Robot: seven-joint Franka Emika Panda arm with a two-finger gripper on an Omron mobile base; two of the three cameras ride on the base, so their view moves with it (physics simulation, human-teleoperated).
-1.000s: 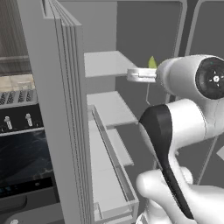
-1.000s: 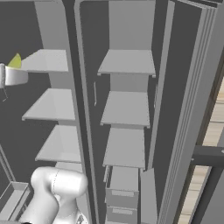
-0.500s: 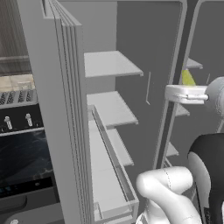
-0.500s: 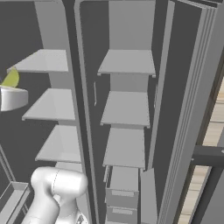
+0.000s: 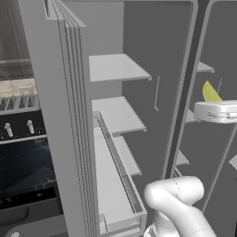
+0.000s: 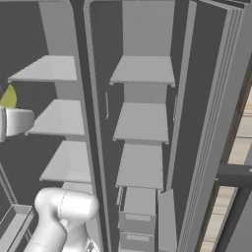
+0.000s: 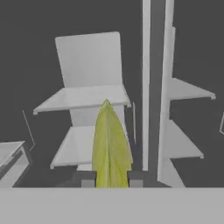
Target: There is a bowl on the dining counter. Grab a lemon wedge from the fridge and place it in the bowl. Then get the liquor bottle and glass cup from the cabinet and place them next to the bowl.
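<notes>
So my pincer (image 7: 111, 183) is clamped on the tiny yellow-green lemon wedge (image 7: 111, 146), long axis pointing straight out between my fingertips toward the fridge's white shelves (image 7: 85, 99).

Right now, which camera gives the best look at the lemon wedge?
The hand view: the lemon wedge stands large and centred between the gripper's fingertips. The left base view shows a small yellow sliver above the hand, and the right base view just a bit at the left edge.
</notes>
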